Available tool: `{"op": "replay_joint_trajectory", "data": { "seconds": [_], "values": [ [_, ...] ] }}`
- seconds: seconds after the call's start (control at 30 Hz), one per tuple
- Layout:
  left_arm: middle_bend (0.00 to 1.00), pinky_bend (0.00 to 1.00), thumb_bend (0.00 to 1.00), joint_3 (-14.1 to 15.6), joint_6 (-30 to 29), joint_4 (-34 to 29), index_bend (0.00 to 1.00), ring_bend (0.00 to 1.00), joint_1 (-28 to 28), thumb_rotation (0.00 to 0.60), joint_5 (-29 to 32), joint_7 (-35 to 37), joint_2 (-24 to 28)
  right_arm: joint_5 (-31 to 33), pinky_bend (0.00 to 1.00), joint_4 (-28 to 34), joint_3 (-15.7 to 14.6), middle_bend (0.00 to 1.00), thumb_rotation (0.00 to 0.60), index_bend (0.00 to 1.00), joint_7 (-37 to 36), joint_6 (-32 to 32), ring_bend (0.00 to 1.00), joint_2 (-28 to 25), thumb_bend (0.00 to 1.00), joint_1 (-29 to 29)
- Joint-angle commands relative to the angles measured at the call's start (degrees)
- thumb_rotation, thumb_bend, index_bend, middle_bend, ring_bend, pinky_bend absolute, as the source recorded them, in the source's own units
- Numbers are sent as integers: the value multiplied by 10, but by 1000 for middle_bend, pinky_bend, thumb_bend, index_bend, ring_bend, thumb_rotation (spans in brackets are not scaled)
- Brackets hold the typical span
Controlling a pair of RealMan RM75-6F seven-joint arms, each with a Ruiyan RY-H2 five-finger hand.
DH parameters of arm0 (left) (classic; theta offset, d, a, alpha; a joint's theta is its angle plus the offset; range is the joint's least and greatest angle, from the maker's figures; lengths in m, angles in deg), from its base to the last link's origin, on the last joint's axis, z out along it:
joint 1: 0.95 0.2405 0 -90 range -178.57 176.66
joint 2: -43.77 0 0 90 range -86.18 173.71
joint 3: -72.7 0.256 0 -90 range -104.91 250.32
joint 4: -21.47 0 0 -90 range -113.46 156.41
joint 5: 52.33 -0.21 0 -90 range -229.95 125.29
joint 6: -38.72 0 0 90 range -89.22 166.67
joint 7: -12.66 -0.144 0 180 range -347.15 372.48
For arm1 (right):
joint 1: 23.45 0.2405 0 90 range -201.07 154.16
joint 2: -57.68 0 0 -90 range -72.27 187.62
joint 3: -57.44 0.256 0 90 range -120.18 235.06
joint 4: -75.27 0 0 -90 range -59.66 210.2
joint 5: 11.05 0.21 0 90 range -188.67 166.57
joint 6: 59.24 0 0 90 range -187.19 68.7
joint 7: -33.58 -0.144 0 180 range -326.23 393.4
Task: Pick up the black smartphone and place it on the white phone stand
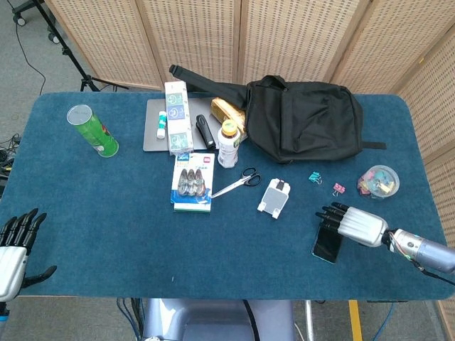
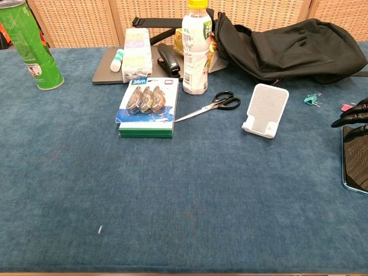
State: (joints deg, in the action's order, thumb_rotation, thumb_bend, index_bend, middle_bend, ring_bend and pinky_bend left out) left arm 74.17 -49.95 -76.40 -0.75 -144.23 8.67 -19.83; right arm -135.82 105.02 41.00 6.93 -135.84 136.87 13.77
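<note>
The black smartphone [image 1: 328, 243] lies flat near the table's front right; in the chest view its screen [image 2: 356, 161] shows at the right edge. My right hand [image 1: 357, 224] hovers over the phone's far end, palm down, fingers stretched toward the left; only its fingertips [image 2: 351, 115] reach into the chest view. It holds nothing. The white phone stand [image 1: 274, 197] stands a short way left of the phone, also seen as the white stand [image 2: 265, 110]. My left hand [image 1: 14, 249] hangs open off the table's front left corner.
Scissors [image 1: 238, 182], a tape pack [image 1: 193, 181], a bottle [image 1: 227, 143] and a black backpack [image 1: 302, 118] lie left of or behind the stand. Binder clips [image 1: 327, 182] and a clip tub [image 1: 378, 181] sit behind the phone. A green can [image 1: 92, 131] stands far left.
</note>
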Motion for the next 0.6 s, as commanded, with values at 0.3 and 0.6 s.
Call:
{"op": "replay_joint_trajectory", "data": {
  "seconds": [0.3, 0.6],
  "values": [
    [0, 0, 0, 0, 0, 2, 0, 0, 0, 600, 3, 1, 0, 22, 130, -43, -18, 15, 600, 135, -55, -31, 0, 38, 0, 0],
    [0, 0, 0, 0, 3, 6, 0, 0, -1, 600, 7, 2, 0, 24, 130, -71, -39, 14, 600, 135, -61, -29, 0, 64, 0, 1]
  ]
}}
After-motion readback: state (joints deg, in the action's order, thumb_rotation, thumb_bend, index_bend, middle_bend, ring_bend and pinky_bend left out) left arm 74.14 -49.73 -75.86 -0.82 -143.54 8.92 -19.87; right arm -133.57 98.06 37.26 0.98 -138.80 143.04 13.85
